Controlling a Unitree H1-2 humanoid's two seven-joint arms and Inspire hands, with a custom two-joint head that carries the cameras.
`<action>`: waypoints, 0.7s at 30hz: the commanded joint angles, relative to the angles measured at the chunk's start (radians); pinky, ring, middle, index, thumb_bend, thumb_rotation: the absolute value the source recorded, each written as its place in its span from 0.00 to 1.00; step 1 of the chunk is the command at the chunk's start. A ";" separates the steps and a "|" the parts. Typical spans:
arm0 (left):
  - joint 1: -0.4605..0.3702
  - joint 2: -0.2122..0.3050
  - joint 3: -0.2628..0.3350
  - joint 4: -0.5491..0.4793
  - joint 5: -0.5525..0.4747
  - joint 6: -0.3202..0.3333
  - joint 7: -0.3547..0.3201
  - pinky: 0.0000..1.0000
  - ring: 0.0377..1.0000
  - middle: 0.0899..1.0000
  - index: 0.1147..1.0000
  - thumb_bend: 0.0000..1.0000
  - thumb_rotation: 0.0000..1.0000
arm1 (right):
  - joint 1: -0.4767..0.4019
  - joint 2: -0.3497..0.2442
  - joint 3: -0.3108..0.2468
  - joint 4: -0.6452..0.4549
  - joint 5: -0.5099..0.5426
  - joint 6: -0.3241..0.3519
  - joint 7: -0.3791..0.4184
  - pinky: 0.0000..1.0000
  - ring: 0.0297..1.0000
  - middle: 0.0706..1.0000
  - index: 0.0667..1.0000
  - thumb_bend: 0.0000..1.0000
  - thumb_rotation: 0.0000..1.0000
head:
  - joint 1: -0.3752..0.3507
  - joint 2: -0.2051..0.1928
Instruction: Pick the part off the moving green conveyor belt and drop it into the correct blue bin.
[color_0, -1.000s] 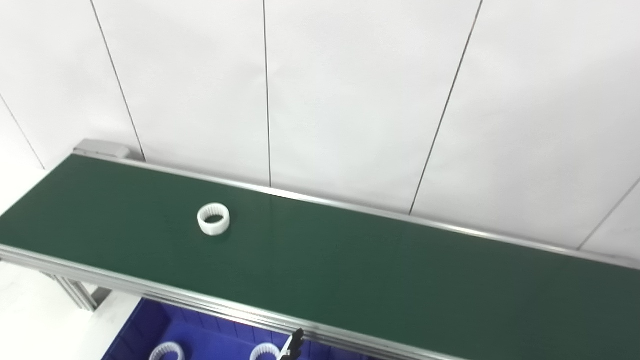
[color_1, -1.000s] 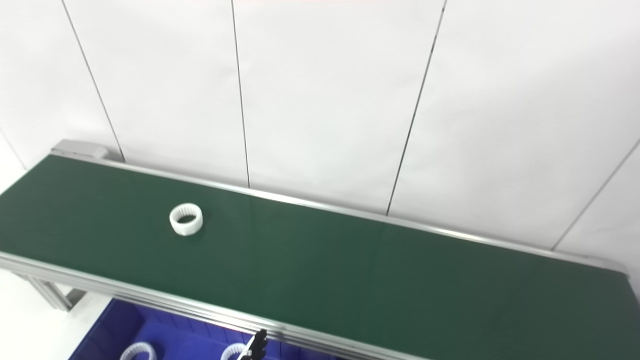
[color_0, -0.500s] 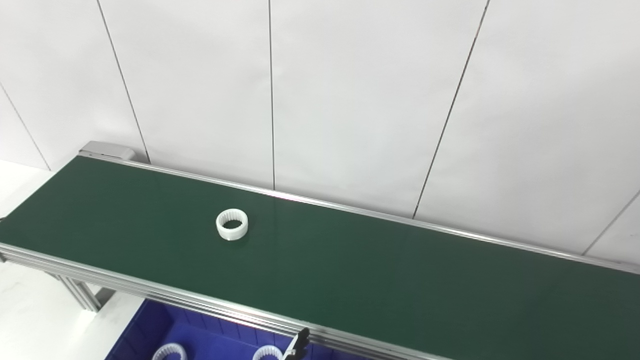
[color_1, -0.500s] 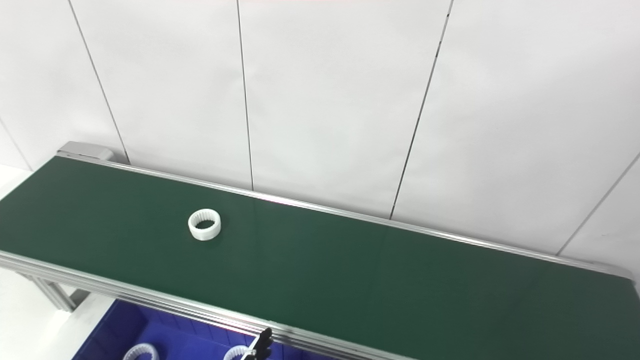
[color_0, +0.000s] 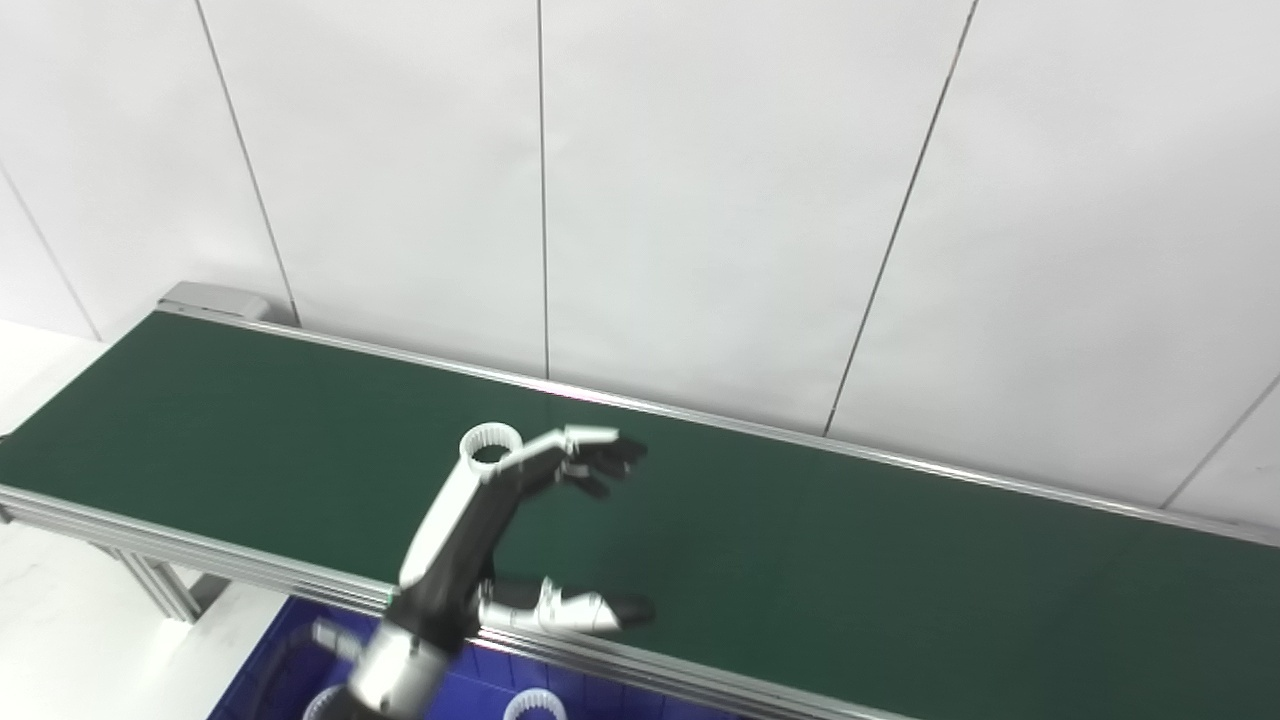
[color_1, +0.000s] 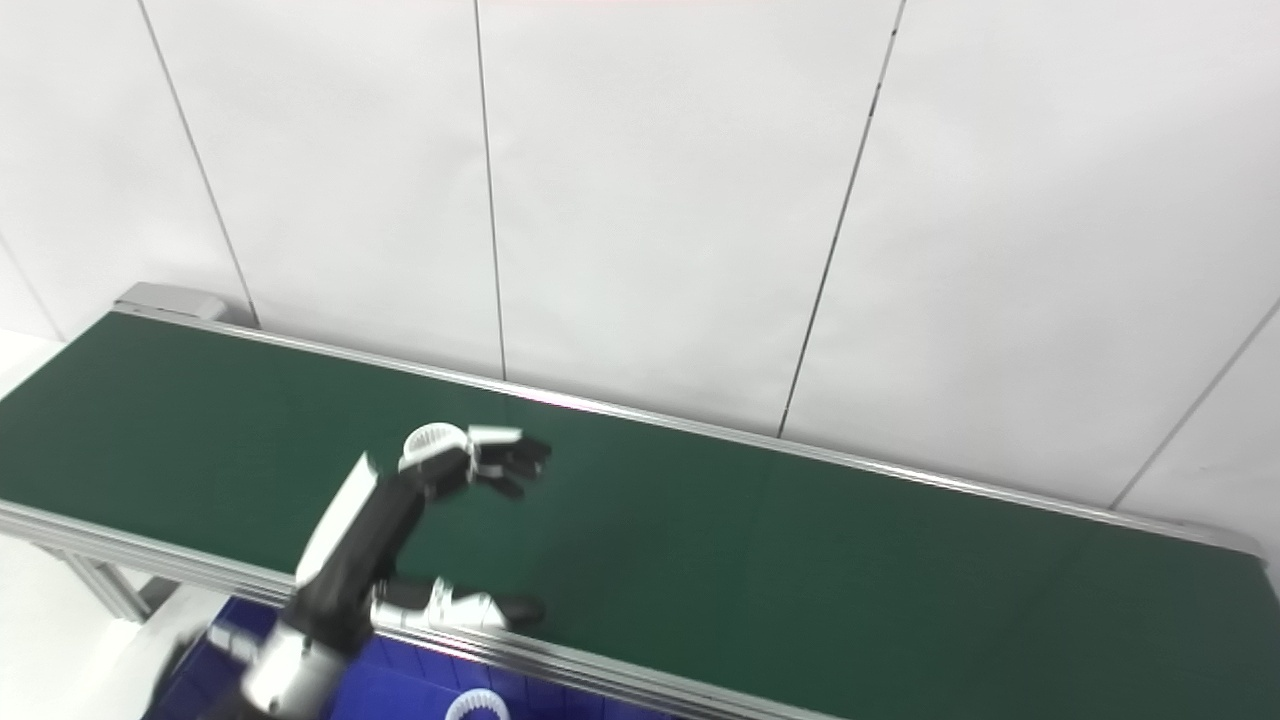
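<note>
Green belt (color_0: 800, 540) — left hand (color_0: 500, 520) fingers (color_0: 600, 455) spread beside white ring (color_0: 490, 444); ring's hollow hidden in right-eye view.

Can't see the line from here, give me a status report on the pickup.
Left hand open above the belt, holding nothing. Right hand out of view. White ring on belt, beside the fingers. Nothing in the way.

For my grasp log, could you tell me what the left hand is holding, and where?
Nothing: the left hand is open above the belt, fingers spread beside the white ring.
</note>
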 joint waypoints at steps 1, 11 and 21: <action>-0.091 0.022 0.015 -0.008 0.062 0.036 -0.013 0.55 0.65 0.67 0.63 0.93 0.14 | -0.007 0.017 0.000 -0.022 -0.011 -0.047 0.000 0.81 0.87 1.00 1.00 0.49 1.00 | -0.002 0.002; -0.391 0.166 -0.015 0.234 0.265 0.081 -0.090 0.59 0.70 0.74 0.70 0.99 0.10 | -0.012 0.034 0.005 -0.017 -0.022 -0.047 0.000 0.80 0.87 1.00 1.00 0.53 1.00 | -0.018 0.010; -0.643 0.245 -0.215 0.659 0.528 0.009 -0.070 0.69 0.77 0.78 0.72 1.00 0.12 | -0.019 0.062 0.010 -0.013 -0.040 -0.046 -0.010 0.78 0.86 1.00 1.00 0.51 1.00 | -0.050 0.018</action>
